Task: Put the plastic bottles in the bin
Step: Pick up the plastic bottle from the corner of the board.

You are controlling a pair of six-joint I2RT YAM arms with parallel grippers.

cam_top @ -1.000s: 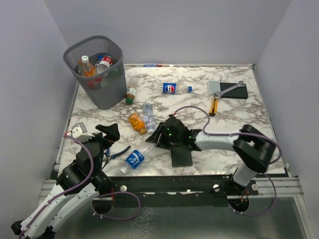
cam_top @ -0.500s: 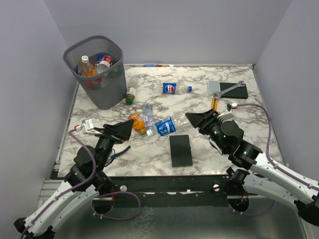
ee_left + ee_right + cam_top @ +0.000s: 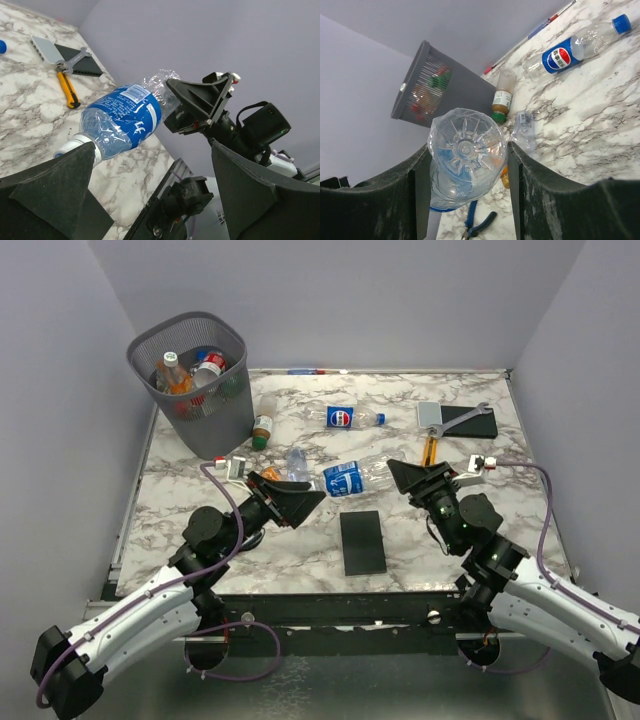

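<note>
Since the blue-labelled clear bottle [image 3: 350, 478], clamped near its base in the right claw [image 3: 393, 470] and held in the air above the worktop [image 3: 400, 440], looks empty, light and easily crushed, its stiffer neck is judged the safest hold for the wide-spread left claw [image 3: 316, 497].

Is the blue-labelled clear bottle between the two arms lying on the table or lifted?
Lifted. The clear plastic bottle with the blue label hangs sideways in the air, its base clamped in the right hand.
</note>
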